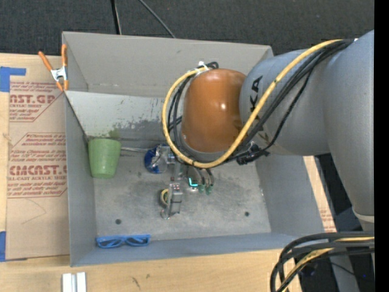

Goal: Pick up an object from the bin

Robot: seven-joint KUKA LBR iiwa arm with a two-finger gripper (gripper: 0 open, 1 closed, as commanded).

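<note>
At the centre of the frame, the claw [172, 204] is sitting low over the bin [237, 208] floor, touching or just beside a small yellowish object [164, 195]. Its opening cannot be told. No lift is showing; the pick is apparently still pending.

A dark grey, finely textured floor [255, 11] fills the top of the view. A thin black pole [114, 8] crosses it near the upper left, with a slim dark cable [149, 12] running slantwise beside it. Along the bottom lies a pale wooden tabletop [200, 269], evenly lit, with a small pale metal piece [73, 280] at its lower left
</note>
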